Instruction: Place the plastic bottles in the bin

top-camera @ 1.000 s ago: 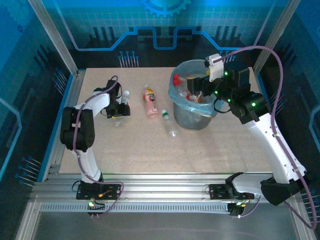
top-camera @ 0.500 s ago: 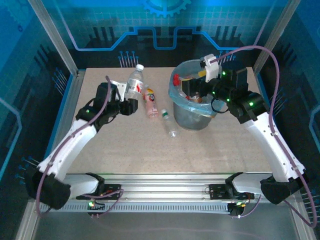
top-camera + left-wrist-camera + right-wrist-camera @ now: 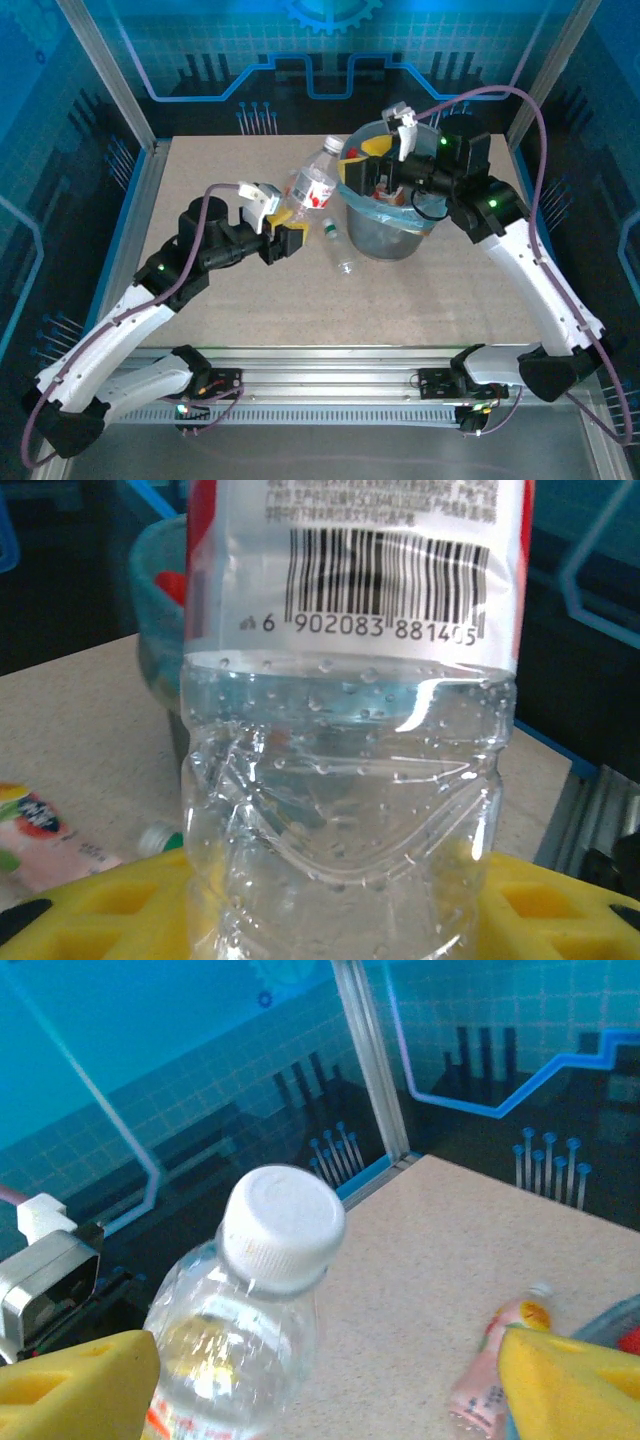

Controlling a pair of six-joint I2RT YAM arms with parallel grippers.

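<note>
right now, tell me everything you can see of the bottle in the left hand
The bottle is clear thin plastic, dented low on its body, with droplets inside, a white screw cap and a red-and-white label bearing a barcode. It is off the table, tilted with the cap up toward the bin. The left hand is shut on its base, yellow pads pressing both sides. Nothing else appears to touch it.

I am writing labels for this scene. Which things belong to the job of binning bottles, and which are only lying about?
Belongs to the job:
- clear bottle, held by the left gripper
- pink-label bottle on the table
- green-capped bottle on the table
- bin

Only surroundings:
- aluminium frame
- blue back panel
</note>
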